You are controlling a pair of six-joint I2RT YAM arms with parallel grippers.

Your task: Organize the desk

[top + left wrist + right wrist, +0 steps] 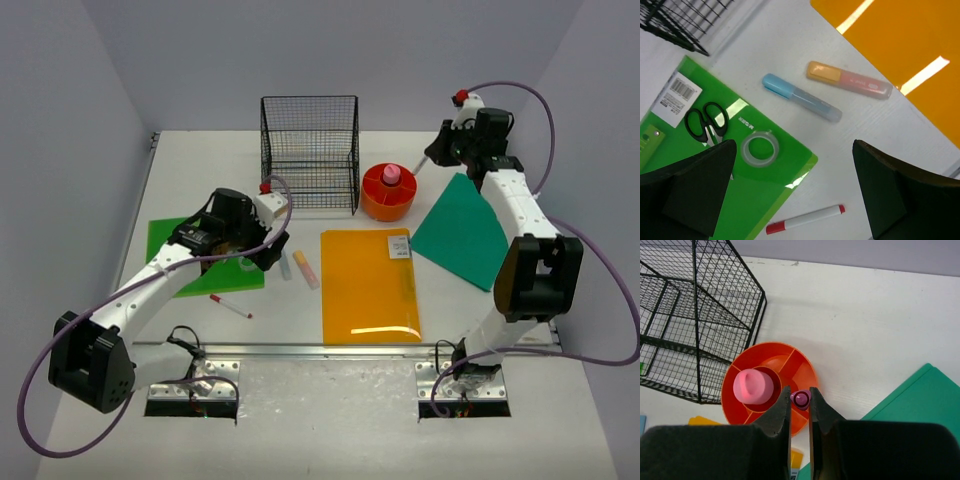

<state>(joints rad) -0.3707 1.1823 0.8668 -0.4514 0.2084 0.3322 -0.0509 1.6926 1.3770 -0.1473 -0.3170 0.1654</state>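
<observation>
Right claw [800, 407]: I hold purple marker [801, 399] clamped over orange tray [802, 371]. Left claw [794, 145]: apart; blue highlighter [800, 97], tape [745, 151], scissors [707, 131] beneath, unsorted.

Bright, even light fell from overhead, so shadows were soft: a faint grey one lay on the desk [865, 315] under the wire rack [695, 315], ahead and left of the right claw [799, 392], and a paler one edged the orange tray [780, 365] just beyond its tips. The purple-tipped pen [801, 399] pinched between them looked crisp, while the fingers [775, 415] themselves were dark and soft-edged. Ahead and right of the left claw [794, 145], white glare bars streaked the orange folder [900, 40]; sheen patches marked the green folder [775, 185] between its tips. Its wide-spread fingers [695, 190] were black, featureless blurs.
</observation>
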